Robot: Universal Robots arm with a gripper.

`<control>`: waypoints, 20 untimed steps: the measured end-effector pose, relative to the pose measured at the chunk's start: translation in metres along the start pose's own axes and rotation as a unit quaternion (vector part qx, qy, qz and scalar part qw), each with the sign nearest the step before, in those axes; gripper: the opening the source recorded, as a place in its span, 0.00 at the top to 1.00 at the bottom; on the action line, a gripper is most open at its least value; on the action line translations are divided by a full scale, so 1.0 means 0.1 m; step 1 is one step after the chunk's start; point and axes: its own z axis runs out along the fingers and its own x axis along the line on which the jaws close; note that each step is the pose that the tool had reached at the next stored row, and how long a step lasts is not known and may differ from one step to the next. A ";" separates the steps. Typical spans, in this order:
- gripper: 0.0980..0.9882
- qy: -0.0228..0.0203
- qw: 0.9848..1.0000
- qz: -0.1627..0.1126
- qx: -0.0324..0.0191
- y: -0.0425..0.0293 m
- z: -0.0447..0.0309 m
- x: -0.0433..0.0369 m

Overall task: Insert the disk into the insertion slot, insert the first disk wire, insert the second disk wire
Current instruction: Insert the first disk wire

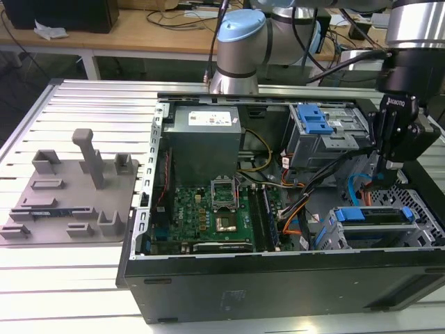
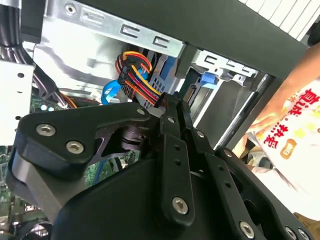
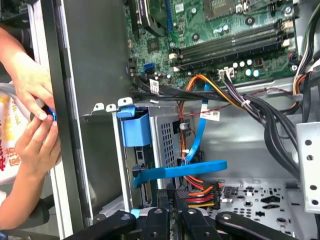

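The disk (image 1: 375,214), in its blue frame, lies inside the insertion slot (image 1: 361,238), a low grey cage at the exterior view's right of the open computer case. Its blue frame tab (image 3: 136,129) appears in the first wrist view. My gripper (image 1: 386,167) hangs just behind that cage. In both wrist views its fingers (image 2: 172,112) stand pressed together. Their tips pinch the end of a disk wire (image 2: 142,80), a bundle of orange, yellow and red strands (image 3: 201,194). A flat blue disk wire (image 3: 182,171) runs across just beyond the fingertips.
A taller grey cage with a blue latch (image 1: 316,122) stands behind the gripper. The motherboard (image 1: 215,212) and power supply (image 1: 205,136) fill the case's left half. A person's hands (image 3: 32,107) are beyond the case wall beside the disk cage. A grey fixture plate (image 1: 69,198) lies outside.
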 end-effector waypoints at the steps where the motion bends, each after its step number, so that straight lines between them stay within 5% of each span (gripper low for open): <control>1: 0.93 -0.002 1.000 -0.002 -0.005 -0.010 0.003 0.008; 2: 0.93 -0.008 1.000 -0.006 -0.012 -0.027 0.004 0.027; 5: 0.93 -0.021 1.000 -0.008 -0.017 -0.050 0.017 0.065; 13: 0.93 -0.059 0.998 -0.011 -0.026 -0.083 0.013 0.215; 20: 0.93 -0.083 0.996 -0.013 -0.031 -0.127 0.063 0.344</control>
